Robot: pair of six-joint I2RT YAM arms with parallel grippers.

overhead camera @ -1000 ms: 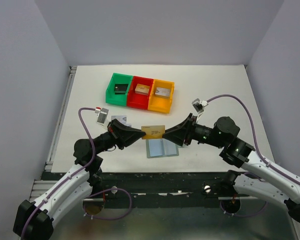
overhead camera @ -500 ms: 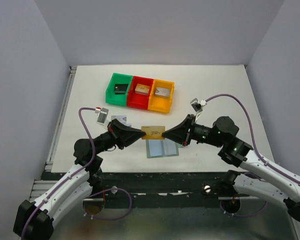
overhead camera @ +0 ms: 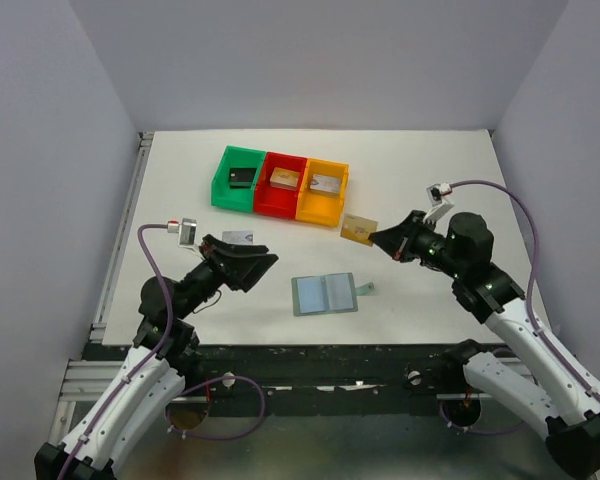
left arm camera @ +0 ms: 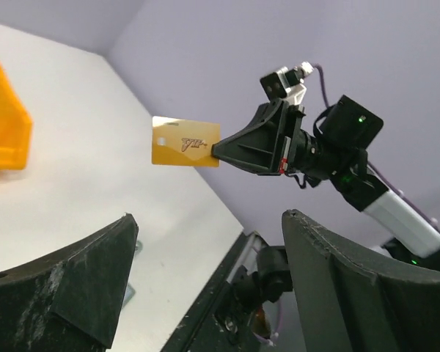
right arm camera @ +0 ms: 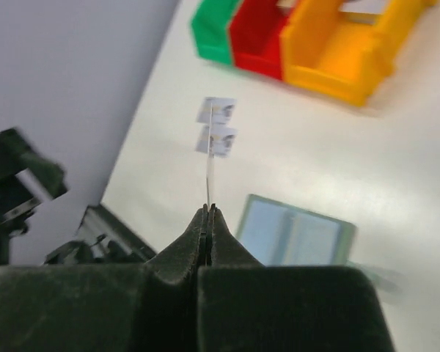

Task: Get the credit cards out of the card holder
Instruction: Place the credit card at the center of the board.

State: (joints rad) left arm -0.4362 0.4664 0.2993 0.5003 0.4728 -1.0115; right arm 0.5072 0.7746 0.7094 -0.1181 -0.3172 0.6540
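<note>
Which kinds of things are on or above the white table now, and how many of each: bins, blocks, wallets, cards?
Open plastic bins: 3 (green, red, orange)
Small blocks inside the bins: 3 (black, tan, grey)
Flat grey-green bifold card holder, lying open: 1
Thin rectangular credit cards: 3 (tan-gold card held up; two silvery-grey cards lying flat)
Total: 10

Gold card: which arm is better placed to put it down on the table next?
Right. The right claw is shut on the gold card, held in the air near the orange bin. The left claw is open, empty and apart from it.
</note>
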